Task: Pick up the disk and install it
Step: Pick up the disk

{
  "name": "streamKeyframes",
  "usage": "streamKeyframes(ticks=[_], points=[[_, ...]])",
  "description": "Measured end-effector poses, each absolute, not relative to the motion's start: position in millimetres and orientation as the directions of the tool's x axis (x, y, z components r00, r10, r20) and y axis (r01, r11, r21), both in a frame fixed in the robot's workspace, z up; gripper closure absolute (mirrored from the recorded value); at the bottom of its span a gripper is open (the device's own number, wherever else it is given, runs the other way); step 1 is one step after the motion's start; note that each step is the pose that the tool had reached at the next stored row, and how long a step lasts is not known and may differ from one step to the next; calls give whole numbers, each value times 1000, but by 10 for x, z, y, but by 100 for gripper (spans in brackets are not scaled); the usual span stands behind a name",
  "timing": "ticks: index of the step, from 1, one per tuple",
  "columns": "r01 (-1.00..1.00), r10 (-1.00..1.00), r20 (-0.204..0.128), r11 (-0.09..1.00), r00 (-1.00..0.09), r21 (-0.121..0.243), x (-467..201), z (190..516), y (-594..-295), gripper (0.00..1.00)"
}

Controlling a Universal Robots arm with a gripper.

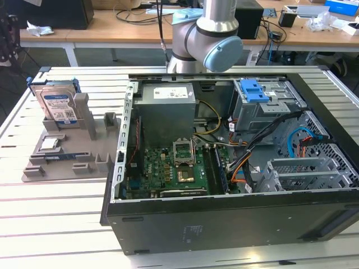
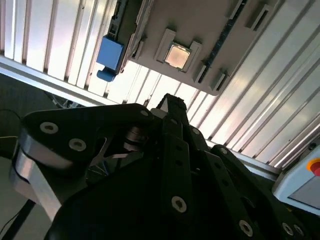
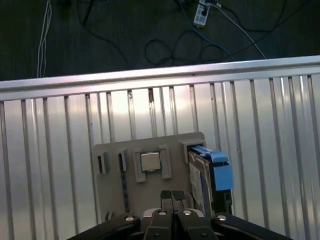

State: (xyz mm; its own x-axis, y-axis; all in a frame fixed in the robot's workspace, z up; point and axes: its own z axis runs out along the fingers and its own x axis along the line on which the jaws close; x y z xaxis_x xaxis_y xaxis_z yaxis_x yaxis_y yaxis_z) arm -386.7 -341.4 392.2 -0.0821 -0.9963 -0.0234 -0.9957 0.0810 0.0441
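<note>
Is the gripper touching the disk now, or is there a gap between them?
Apart. In the first wrist view the shut gripper hangs over the grey holder, and a strip of that holder shows between it and the disk.

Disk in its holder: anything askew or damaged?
Nothing stands out. The disk stands upright on edge in its slot on the grey holder, and the chip lies flat in its recess.

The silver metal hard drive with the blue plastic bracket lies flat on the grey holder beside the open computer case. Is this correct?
Not quite: the silver metal hard drive stands upright on edge on the grey holder, as the exterior view shows.
</note>
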Motion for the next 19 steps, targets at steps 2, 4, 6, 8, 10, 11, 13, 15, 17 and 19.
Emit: streamKeyframes(ticks=[2, 4, 6, 8, 10, 11, 13, 15, 17, 19], points=[[-997, -998, -23, 61, -62, 44, -3867, 3922, -3413, 89], [-999, -999, -23, 31, -32, 44, -3867, 3922, -3414, 89], [-999, -1000, -23, 7, -8, 44, -3867, 3923, -3414, 89], [-999, -1000, -23, -21, 20, 44, -3867, 3922, -3413, 89], [-998, -999, -23, -47, 46, 44, -3867, 3922, -3414, 89], [-997, -998, -23, -62, 61, 44, -3866, 3922, -3414, 89], [-996, -997, -23, -81, 80, 44, -3866, 3922, -3414, 89], [-994, -995, -23, -100, 99, 44, -3866, 3923, -3414, 89], [-992, -993, -23, -118, 117, 44, -3867, 3922, -3414, 89], [-990, -990, -23, -137, 136, 44, -3867, 3923, -3414, 89]])
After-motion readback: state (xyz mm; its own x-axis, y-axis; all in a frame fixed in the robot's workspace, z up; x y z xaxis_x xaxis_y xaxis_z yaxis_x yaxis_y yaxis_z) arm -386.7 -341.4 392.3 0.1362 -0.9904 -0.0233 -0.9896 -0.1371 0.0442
